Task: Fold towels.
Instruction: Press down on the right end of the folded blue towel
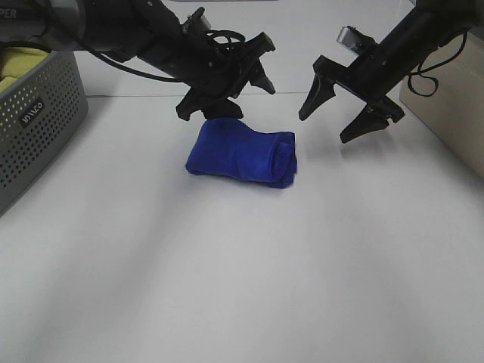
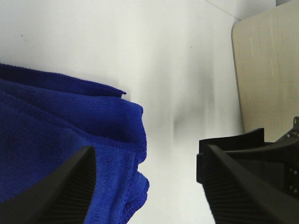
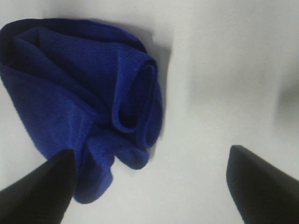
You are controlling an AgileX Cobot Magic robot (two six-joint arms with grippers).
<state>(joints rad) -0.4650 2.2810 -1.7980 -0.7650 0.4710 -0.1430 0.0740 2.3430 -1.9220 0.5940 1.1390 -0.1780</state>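
A royal-blue towel lies folded into a thick bundle on the white table, its rolled end facing right. My left gripper hangs above the towel's far edge, jaws partly open and holding nothing. In the left wrist view the towel spreads under one finger of the open gripper. My right gripper hovers open to the right of the towel, clear of it. The right wrist view shows the towel's rolled end ahead of that open gripper.
A grey perforated basket stands at the left edge with a yellow-green cloth in it. A beige box sits at the right edge and shows as a beige surface in the left wrist view.
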